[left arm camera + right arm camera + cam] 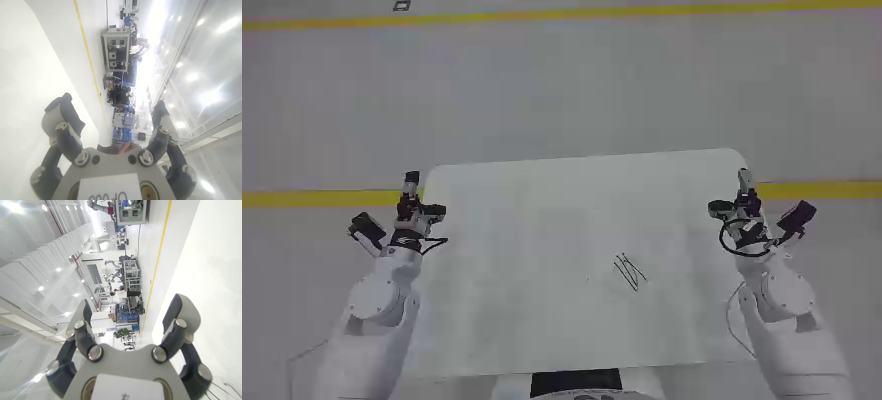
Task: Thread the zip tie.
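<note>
Nothing threaded yet: thin black zip ties (630,271) lay loose on the white table (522,230), about 4 o'clock of centre, untouched. Left gripper (113,100) sat off the 9 o'clock edge and right gripper (131,299) off 3 o'clock, both spread wide and empty. Pickup and threading all left. Tie count and heads too thin to tell.

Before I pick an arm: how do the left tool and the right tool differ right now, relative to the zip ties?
The left tool sits at the left edge of the table; the right tool sits at its right edge. The zip ties lie right of the table's middle, so the right tool is nearer to them than the left tool. Shared: both tools are open, empty and pointing away from the robot.
</note>
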Action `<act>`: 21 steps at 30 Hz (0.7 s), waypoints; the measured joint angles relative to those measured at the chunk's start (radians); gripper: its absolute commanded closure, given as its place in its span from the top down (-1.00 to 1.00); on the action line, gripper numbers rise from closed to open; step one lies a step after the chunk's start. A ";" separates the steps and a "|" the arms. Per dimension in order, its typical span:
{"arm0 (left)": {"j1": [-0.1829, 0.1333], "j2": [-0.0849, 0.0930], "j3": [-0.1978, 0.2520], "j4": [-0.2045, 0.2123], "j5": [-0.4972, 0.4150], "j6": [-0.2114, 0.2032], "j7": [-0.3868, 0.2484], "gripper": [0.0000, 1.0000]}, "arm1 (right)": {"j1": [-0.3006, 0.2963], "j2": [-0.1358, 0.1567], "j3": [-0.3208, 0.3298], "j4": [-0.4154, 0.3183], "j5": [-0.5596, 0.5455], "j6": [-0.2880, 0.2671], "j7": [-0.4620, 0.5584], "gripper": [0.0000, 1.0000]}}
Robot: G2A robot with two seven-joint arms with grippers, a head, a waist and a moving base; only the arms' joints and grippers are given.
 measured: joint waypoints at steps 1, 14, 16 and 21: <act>0.000 0.000 0.000 0.000 0.000 0.000 0.000 1.00 | 0.000 0.000 0.000 0.000 0.000 0.000 0.000 0.57; 0.000 0.000 0.000 0.000 0.000 0.000 0.000 1.00 | 0.037 0.006 -0.038 -0.015 -0.149 -0.047 0.141 1.00; 0.000 0.000 0.000 0.000 0.000 0.000 0.000 1.00 | 0.038 0.010 -0.052 -0.014 -0.216 -0.051 0.209 1.00; 0.000 0.000 0.000 0.000 0.000 0.000 0.000 1.00 | 0.022 0.020 -0.069 -0.022 -0.330 -0.077 0.351 1.00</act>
